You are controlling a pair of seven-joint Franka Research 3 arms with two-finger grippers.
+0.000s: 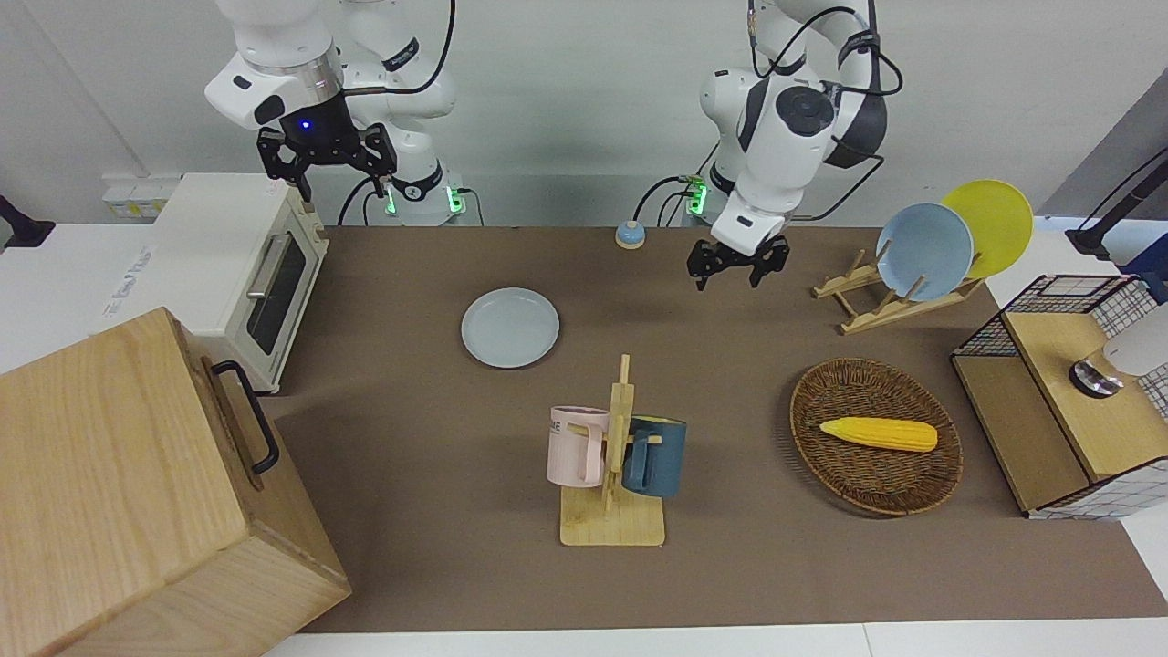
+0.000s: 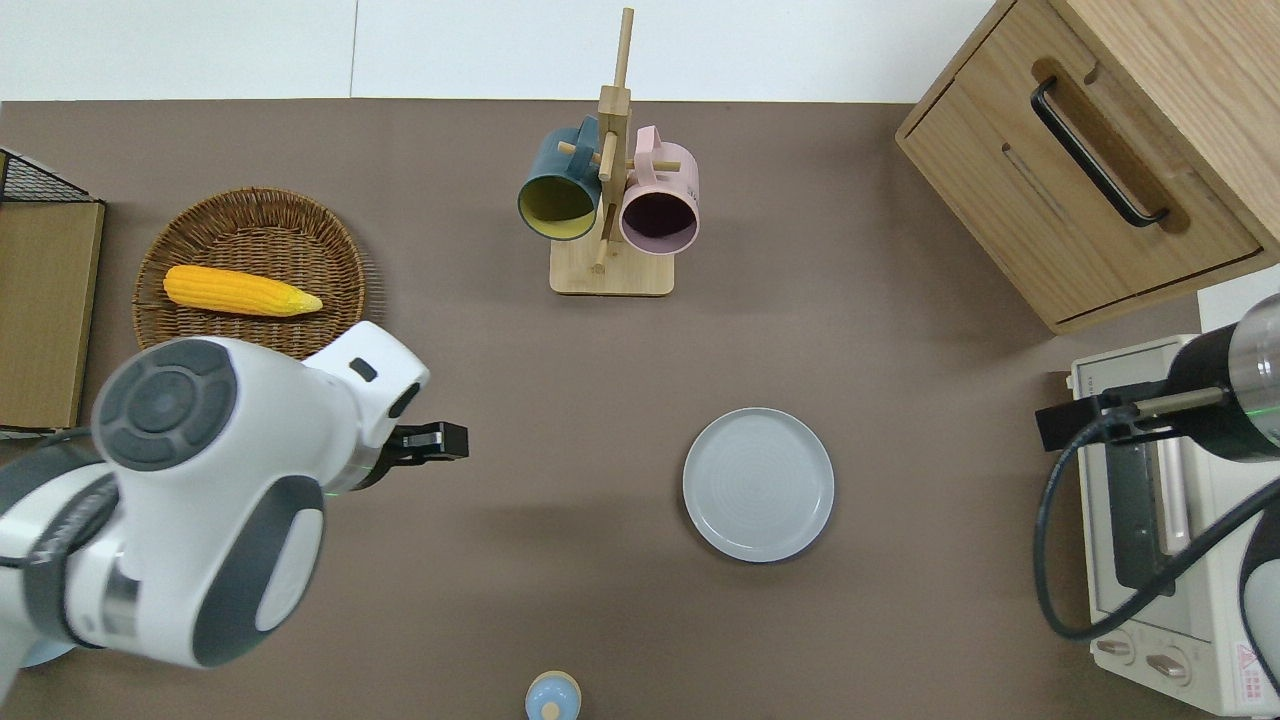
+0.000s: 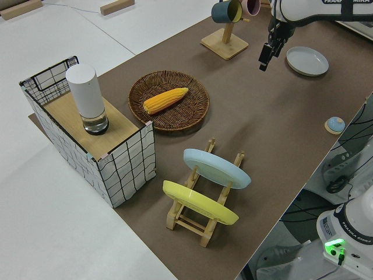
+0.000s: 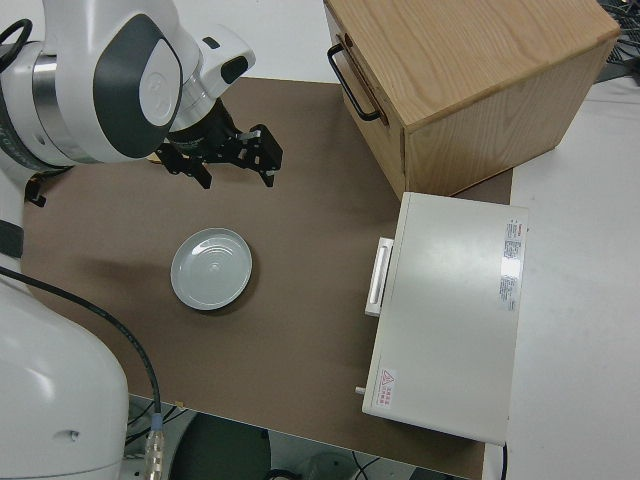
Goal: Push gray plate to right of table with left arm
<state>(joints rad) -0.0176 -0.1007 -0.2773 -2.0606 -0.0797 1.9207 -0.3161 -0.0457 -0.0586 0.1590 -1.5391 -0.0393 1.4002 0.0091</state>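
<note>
The gray plate [image 1: 510, 327] lies flat on the brown table [image 1: 411, 274], beside the toaster oven, and shows in the overhead view [image 2: 758, 484], the left side view [image 3: 307, 60] and the right side view [image 4: 211, 269]. My left gripper [image 1: 731, 271] is open and empty, up in the air. In the overhead view [image 2: 446, 441] it is over bare table, well away from the plate toward the left arm's end. The right arm with its open gripper [image 1: 326, 157] is parked.
A toaster oven [image 1: 246, 265] and a wooden cabinet [image 1: 137, 493] stand at the right arm's end. A mug rack [image 1: 616, 456], a wicker basket with corn [image 1: 876, 436], a plate rack [image 1: 926, 251], a wire shelf [image 1: 1068, 392] and a small blue knob [image 1: 630, 235] are also on the table.
</note>
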